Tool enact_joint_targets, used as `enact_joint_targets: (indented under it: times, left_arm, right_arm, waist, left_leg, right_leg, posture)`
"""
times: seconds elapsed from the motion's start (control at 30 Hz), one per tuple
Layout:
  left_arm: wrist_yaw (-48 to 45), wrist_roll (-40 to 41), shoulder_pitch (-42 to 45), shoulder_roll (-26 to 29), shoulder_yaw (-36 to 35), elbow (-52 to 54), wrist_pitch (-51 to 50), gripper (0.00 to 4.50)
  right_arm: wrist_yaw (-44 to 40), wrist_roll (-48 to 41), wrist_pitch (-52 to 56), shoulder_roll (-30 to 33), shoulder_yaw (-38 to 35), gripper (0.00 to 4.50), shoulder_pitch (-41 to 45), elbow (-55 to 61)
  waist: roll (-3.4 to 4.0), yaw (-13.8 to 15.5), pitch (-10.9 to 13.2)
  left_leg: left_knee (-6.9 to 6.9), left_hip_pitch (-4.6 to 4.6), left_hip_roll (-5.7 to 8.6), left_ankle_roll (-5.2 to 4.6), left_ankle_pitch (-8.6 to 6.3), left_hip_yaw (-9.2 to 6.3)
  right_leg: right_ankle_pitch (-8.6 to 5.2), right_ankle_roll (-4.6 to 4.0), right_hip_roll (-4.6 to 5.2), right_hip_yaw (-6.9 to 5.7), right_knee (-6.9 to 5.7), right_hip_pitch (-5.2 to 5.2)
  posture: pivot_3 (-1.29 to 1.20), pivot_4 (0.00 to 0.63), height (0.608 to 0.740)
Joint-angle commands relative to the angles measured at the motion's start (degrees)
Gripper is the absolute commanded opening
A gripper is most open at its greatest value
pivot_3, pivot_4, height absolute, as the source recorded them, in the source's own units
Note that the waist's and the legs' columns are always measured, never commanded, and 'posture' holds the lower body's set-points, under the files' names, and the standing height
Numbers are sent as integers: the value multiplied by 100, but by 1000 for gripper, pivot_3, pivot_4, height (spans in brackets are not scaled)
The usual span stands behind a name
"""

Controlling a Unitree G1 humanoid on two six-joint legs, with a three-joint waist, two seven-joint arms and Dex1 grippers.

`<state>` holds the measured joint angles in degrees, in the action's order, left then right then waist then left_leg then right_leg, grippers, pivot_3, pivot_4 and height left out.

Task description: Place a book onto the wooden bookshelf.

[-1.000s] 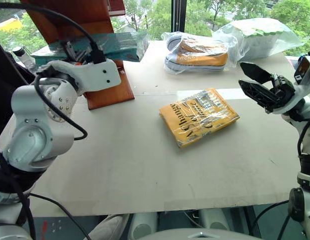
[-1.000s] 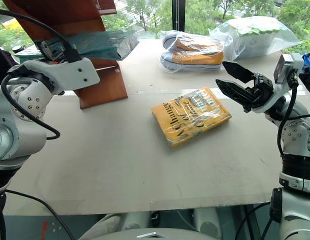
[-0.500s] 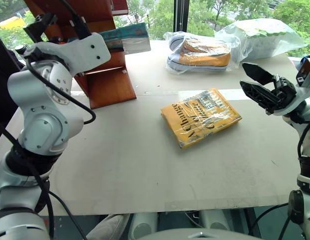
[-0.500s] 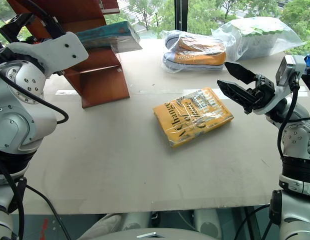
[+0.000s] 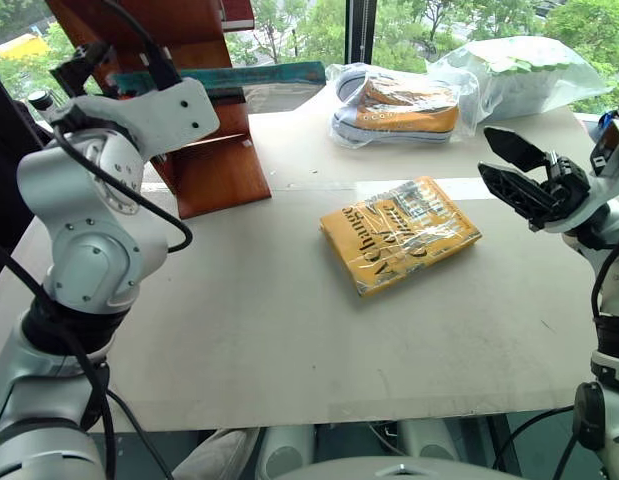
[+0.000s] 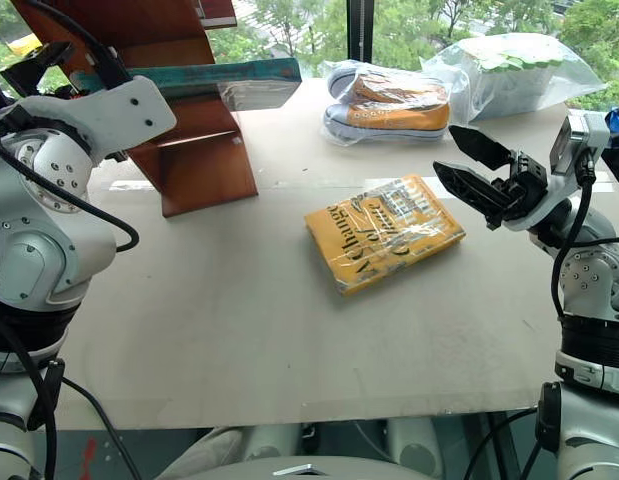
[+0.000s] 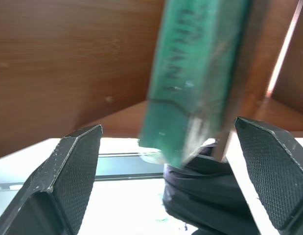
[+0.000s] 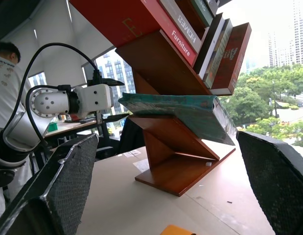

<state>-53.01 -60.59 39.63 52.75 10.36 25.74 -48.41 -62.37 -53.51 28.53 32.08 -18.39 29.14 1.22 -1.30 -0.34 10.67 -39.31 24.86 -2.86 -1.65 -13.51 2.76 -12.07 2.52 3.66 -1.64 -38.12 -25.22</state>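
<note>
The large flat teal-green plastic-wrapped book (image 6: 184, 76), stiff but slippery, is laid on the reddish-brown wooden bookshelf (image 6: 204, 150); both grippers are spread, empty.

Yellow book (image 5: 399, 234) mid-table; wrapped shoes (image 5: 394, 105) at far edge; near table (image 5: 259, 350) free

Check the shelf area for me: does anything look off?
Yes. The green book lies flat across a step of the bookshelf, its end jutting well past the edge into the air. The open left gripper is off it, so it looks poorly seated.
</note>
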Motion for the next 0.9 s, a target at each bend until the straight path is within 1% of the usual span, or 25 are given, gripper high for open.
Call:
enact_joint_targets:
  times: [0.03, 0.17, 0.27, 0.3, 0.37, 0.4, 0.43, 0.5, 0.53, 0.57, 0.6, 0.63, 0.77, 0.9]
  left_arm:
    - [-70, -144, -85, -136, -374, 470, -13, 4425]
    - [246, 76, -147, -513, -544, 853, 267, 4425]
    - [617, 599, -257, -1196, -601, 1296, 589, 4425]
    - [698, 856, -402, -1608, -582, 1484, 568, 4198]
    - [989, 1258, -805, -2358, -561, 1650, 592, 3583]
    - [1166, 1428, -1032, -2743, -598, 1599, 525, 3141]
    - [1423, 1584, -1253, -2966, -591, 1406, 697, 2688]
    - [2069, 1976, -1448, -3431, -684, 949, 1182, 1886]
    - [2793, 2178, -1442, -3638, -644, 440, 1904, 1254]
    - [3217, 2362, -1366, -3781, -589, -62, 2402, 819]
    - [3676, 2517, -1224, -3890, -538, -667, 2932, 271]
    - [4041, 2689, -1055, -4025, -544, -1241, 3302, 45]
    - [5040, 3153, -163, -4399, -497, -3244, 4502, 45]
    - [5597, 3564, 771, -4854, -438, -5213, 5347, 45]
  right_arm:
    - [-41, -32, -85, 53, -126, 4500, -17, 171]
    - [-67, -9, -67, 101, -150, 4500, -71, 183]
    - [-64, -3, -50, 139, -161, 4500, -121, 212]
    - [-63, -5, -45, 151, -165, 4500, -130, 221]
    - [-59, 7, -43, 173, -162, 4500, -136, 234]
    - [-55, 19, -49, 183, -157, 4500, -134, 241]
    - [-48, 23, -51, 195, -158, 4500, -132, 251]
    - [-18, 16, -44, 212, -167, 4500, -132, 284]
    - [8, 7, -36, 236, -187, 4500, -153, 328]
    - [29, 1, -32, 263, -206, 4500, -176, 377]
    - [60, -18, -17, 291, -238, 4500, -201, 432]
    - [98, -37, -3, 313, -273, 4500, -227, 491]
    - [244, -109, 62, 406, -384, 4500, -316, 700]
    - [350, -157, 104, 465, -454, 4500, -358, 823]
  waist:
    - [0, 0, 0]
    - [-1, 16, 0]
    - [-1, 41, -1]
    - [0, 47, -2]
    - [3, 58, -5]
    - [4, 56, -6]
    - [5, 55, -7]
    - [4, 57, -6]
    - [3, 66, -6]
    - [3, 101, -6]
    - [2, 118, -7]
    - [3, 143, -8]
    - [2, 125, -8]
    - [1, 122, -8]
  left_leg:
    - [-1, 0, 0, 0, 0, 1]
    - [-5, 0, 0, 0, 0, 0]
    - [-7, 0, 0, 0, 0, 1]
    - [-9, 2, 0, 0, 0, 1]
    - [-11, -1, 3, 0, 0, 5]
    - [-15, 0, 4, 0, 0, 5]
    - [-15, -3, 4, 0, 0, 5]
    - [-16, -8, 3, -1, 0, 3]
    - [-20, -9, 3, -1, 0, 0]
    - [-23, -11, 3, -1, 0, -3]
    - [-27, -16, 3, -1, 1, -7]
    - [-31, -16, 3, -1, 1, -7]
    - [-71, -4, 6, -2, 0, -6]
    - [-80, 3, 21, -3, -1, -1]
  right_leg:
    - [0, 0, 0, 0, 0, 0]
    - [0, 0, 0, 0, -1, 1]
    - [1, 0, 3, 2, -2, 2]
    - [1, 0, 3, 2, -1, 2]
    - [2, 0, 6, 9, -1, 6]
    - [2, 0, 6, 8, -3, 6]
    - [2, 0, 6, 10, -4, 7]
    - [2, 0, 6, 11, -11, 7]
    - [2, -1, 6, 8, -24, 6]
    - [2, -1, 6, 6, -31, 6]
    - [1, -1, 6, 5, -40, 7]
    - [1, -1, 7, 4, -47, 7]
    - [1, 0, 12, 2, -67, 8]
    - [1, 3, 30, 0, -65, 10]
  posture:
    - [0, 150, 693]
    - [0, 150, 693]
    - [0, 150, 693]
    - [0, 150, 693]
    - [0, 150, 693]
    - [0, 150, 693]
    - [0, 150, 693]
    - [0, 150, 693]
    - [0, 150, 693]
    - [0, 150, 693]
    - [0, 150, 693]
    - [0, 150, 693]
    - [0, 150, 693]
    - [0, 150, 693]
